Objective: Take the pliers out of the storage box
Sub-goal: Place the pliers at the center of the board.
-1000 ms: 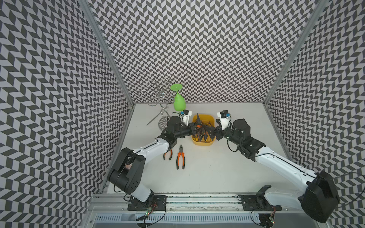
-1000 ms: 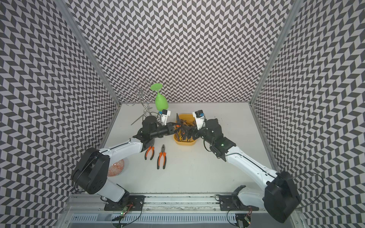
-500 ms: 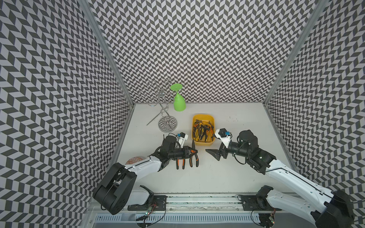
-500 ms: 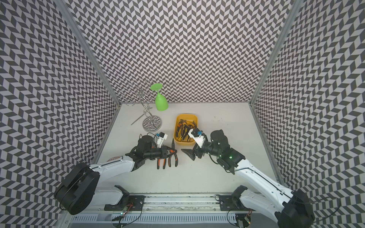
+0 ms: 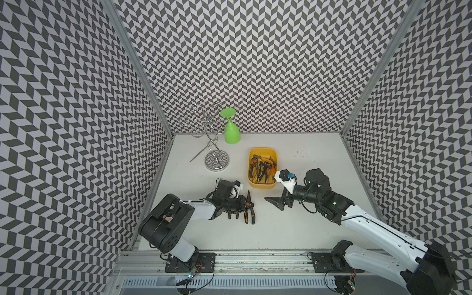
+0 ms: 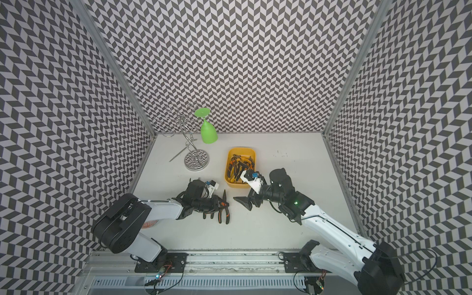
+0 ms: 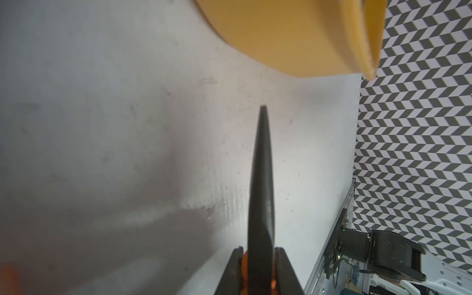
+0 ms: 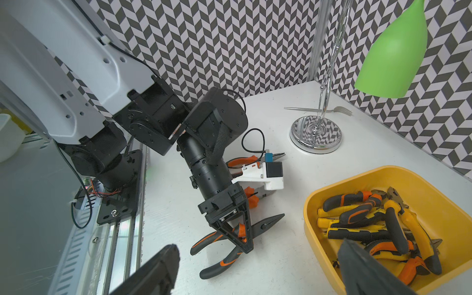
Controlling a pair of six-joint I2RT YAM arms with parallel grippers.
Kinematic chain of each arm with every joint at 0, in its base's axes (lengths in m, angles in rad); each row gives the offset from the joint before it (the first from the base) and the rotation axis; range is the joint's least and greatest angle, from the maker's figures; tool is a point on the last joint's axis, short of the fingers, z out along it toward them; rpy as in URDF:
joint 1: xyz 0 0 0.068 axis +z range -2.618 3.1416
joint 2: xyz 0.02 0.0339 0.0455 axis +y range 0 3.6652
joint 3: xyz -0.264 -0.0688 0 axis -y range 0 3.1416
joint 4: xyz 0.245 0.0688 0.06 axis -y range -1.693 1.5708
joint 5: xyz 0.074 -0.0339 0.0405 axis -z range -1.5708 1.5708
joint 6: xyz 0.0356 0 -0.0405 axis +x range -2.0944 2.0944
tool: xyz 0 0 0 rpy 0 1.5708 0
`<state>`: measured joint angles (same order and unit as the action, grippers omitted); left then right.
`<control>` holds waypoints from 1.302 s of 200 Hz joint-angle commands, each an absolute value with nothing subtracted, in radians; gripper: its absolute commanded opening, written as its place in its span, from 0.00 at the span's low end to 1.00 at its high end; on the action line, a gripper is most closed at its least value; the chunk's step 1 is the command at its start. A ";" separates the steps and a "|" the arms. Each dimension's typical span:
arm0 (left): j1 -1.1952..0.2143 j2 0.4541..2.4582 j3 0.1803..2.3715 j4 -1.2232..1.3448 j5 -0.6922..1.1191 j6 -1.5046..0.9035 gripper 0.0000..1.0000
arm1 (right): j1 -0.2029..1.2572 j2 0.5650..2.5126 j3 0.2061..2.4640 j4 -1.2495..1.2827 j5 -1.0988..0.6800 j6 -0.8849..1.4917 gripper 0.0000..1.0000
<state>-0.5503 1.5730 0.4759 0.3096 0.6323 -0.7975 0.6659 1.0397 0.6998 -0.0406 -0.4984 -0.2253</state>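
Just in front of the storage box (image 5: 262,186), the left gripper (image 8: 238,238) is clamped on a pair of needle-nosed pliers (image 5: 249,212) with orange-and-black handles, holding them low over the table (image 5: 293,229); whether they touch it I cannot tell. The right gripper (image 5: 275,203) hangs near the box's front corner, jaws spread wide and empty. The other pliers (image 8: 370,224) lie tangled inside the box, orange and yellow handles crossing.

Letting go could turn out badly if the pair lands on the two loose pliers (image 8: 251,200) lying just behind the left wrist (largely hidden beneath it in both top views): the handles might interlock. The larger risk, to my mind, is in the box, where a pinch on one pair may drag a neighbour up with it or tip the tub. Both arms also crowd the same patch of table, so a careless reach could bring them together.

Farther back, a chrome wire stand (image 5: 217,160), the green glass (image 5: 232,132) hung upside down on it and a fork (image 8: 319,109) stand well apart and block nothing.
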 commanded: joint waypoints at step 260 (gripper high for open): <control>-0.552 1.196 0.554 0.160 0.348 -0.469 0.98 | 0.637 1.247 0.955 -0.077 0.014 0.163 0.98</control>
<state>-0.5495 1.2610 0.5476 0.0978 0.4133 -0.6022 0.6487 1.1412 0.8528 -0.0223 0.0288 0.1349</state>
